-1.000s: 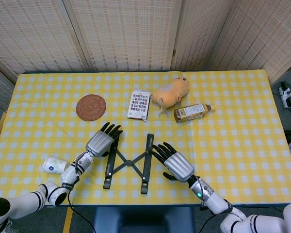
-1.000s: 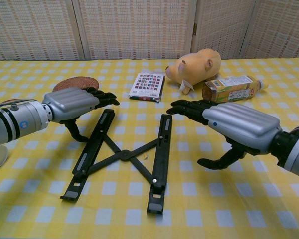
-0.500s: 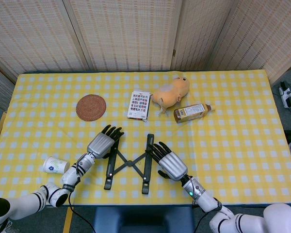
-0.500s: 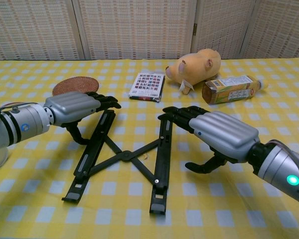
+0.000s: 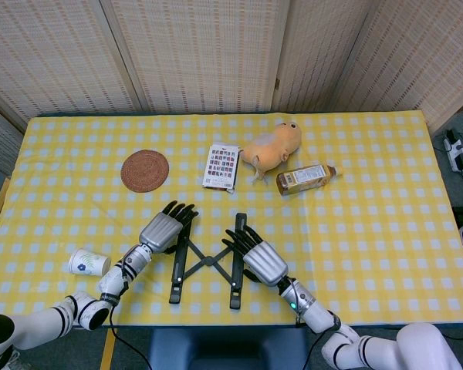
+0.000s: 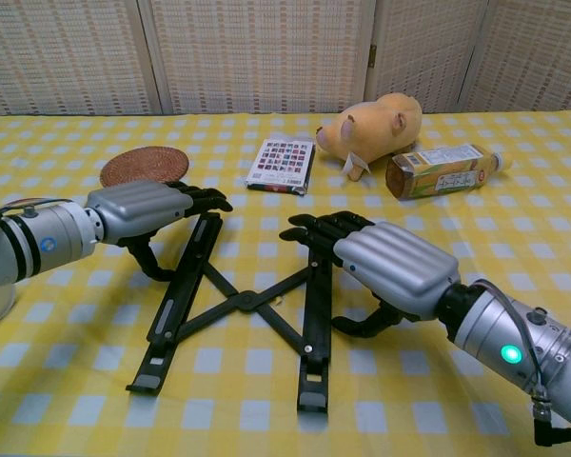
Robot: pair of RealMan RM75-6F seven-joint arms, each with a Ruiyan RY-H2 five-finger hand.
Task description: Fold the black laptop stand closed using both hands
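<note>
Stand (image 5: 206, 259) first: it lies flat on the yellow checked table (image 5: 370, 231), near the front edge, with its two long black bars joined by crossed thin arms in the middle. It looks hard and stiff, and probably light, so it may slide on the cloth when you push it. The crossed arms look thin (so do not press down on them).

Your left hand (image 6: 143, 208) sits over the far end of the left bar, fingers stretched out flat and holding nothing. Your right hand (image 6: 381, 262) sits at the right bar, fingers also stretched forward, thumb curled under, holding nothing that you can see.

Take hold of the long bars, not the middle. Push them toward each other from the outer sides, both at once, so the stand does not skid away. The bars are smooth, so keep your fingers flat against their sides.
</note>
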